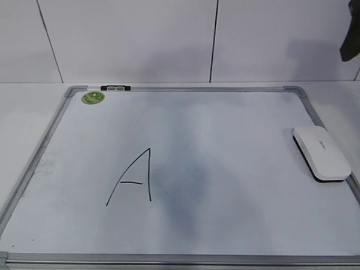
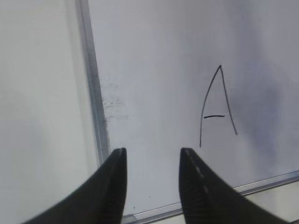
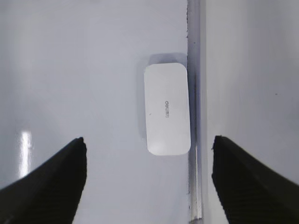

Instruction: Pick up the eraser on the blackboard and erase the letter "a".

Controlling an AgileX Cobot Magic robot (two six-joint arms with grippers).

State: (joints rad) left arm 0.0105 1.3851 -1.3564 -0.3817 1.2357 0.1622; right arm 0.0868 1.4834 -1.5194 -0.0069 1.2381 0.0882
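The eraser [image 1: 320, 152], a white oblong block with a dark underside, lies on the blackboard [image 1: 180, 88] by its right frame. In the right wrist view the eraser [image 3: 167, 109] lies flat against the frame [image 3: 194, 177]. My right gripper [image 3: 148, 138] is open and empty, above and short of the eraser; only a dark part of it [image 1: 350, 45] shows at the exterior's top right. My left gripper [image 2: 153, 150] is open and empty over the board's lower left corner [image 2: 96, 107]. No lowercase "a" shows; only a tall capital "A" [image 1: 130, 183] [image 2: 214, 116] is drawn.
A round green magnet [image 1: 93, 97] sits at the board's top left, beside a small black clip [image 1: 115, 88] on the top frame. A faint grey smudge [image 1: 185, 180] lies left of the capital. White table surrounds the board; a white wall stands behind.
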